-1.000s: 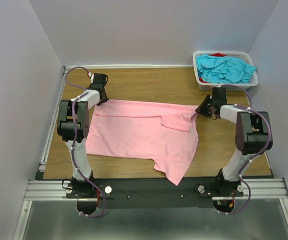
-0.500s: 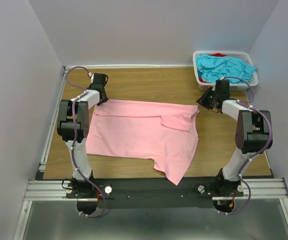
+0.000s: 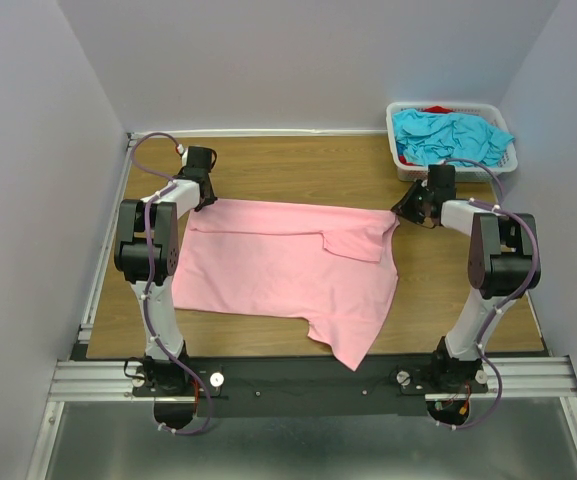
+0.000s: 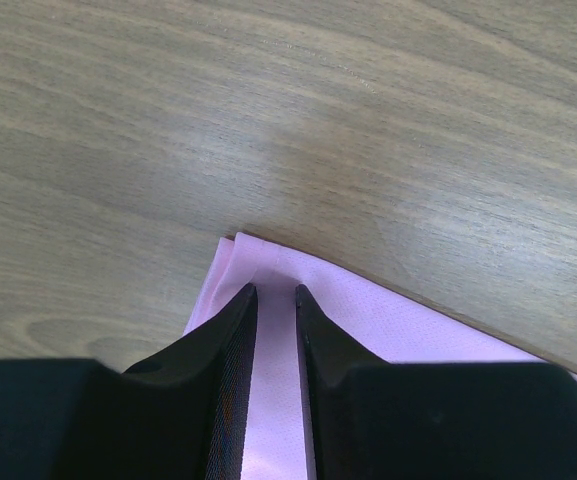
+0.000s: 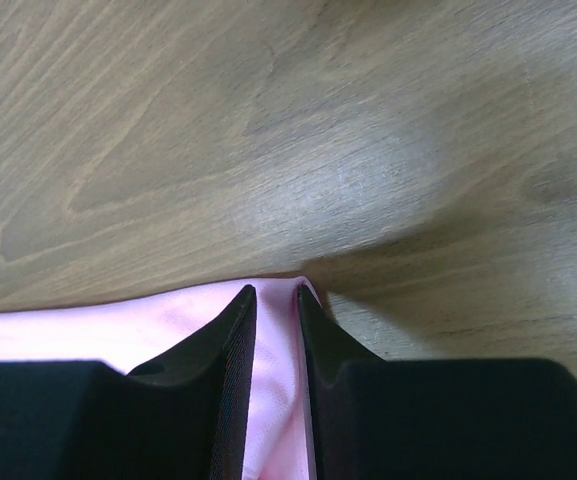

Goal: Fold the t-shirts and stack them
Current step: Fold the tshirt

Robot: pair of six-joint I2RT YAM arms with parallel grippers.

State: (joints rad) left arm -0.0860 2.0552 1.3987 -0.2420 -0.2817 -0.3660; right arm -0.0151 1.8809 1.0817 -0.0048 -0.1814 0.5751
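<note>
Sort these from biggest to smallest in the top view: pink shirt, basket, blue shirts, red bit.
1. pink shirt: biggest by far.
2. basket.
3. blue shirts: nearly fill the basket, so it's close.
4. red bit: tiny, mostly hidden.

White-linked arms (image 3: 160,318) with black joints carry looping purple cables (image 3: 136,152) and black, tapered gripper fingers (image 4: 218,350).

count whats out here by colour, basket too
white slotted plastic basket: 1
light pink cloth t-shirt, laid out: 1
turquoise cloth, one crumpled heap: 1
red cloth, a bit showing: 1
total: 4
</note>
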